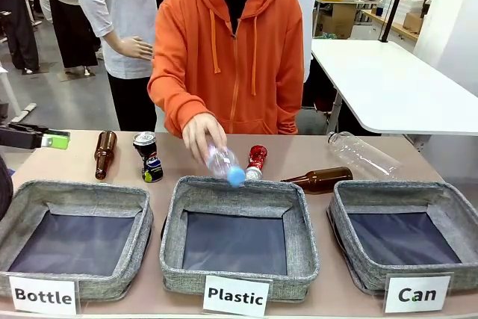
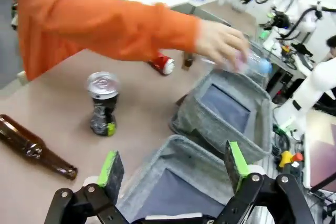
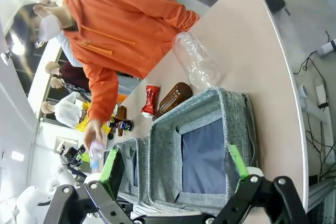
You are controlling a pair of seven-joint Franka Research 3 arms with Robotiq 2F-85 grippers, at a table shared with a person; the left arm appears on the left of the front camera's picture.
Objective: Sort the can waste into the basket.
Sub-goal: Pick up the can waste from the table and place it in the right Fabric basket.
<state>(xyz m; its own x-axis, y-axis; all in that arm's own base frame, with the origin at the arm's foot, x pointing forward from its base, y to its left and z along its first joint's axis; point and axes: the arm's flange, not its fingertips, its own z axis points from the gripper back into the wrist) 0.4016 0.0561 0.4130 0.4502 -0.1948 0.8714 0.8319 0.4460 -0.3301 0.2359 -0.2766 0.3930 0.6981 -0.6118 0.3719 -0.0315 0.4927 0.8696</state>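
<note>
The black Pepsi can (image 1: 148,156) (image 2: 103,103) stands upright on the table behind the gap between the Bottle and Plastic baskets. The crushed red can (image 1: 256,162) (image 3: 150,100) lies behind the Plastic basket. The grey "Can" basket (image 1: 403,192) (image 3: 236,108) sits at the front right with nothing in it. My left gripper (image 1: 33,138) (image 2: 173,166) hovers open at the far left, above the Bottle basket's side and short of the black can. My right gripper (image 3: 173,165) is open out of the front camera's view.
A person in an orange hoodie holds a clear blue-capped bottle (image 1: 224,163) over the Plastic basket (image 1: 239,188). Brown glass bottles (image 1: 104,153) (image 1: 320,179) and a clear plastic bottle (image 1: 362,153) lie on the table. The Bottle basket (image 1: 75,192) sits front left.
</note>
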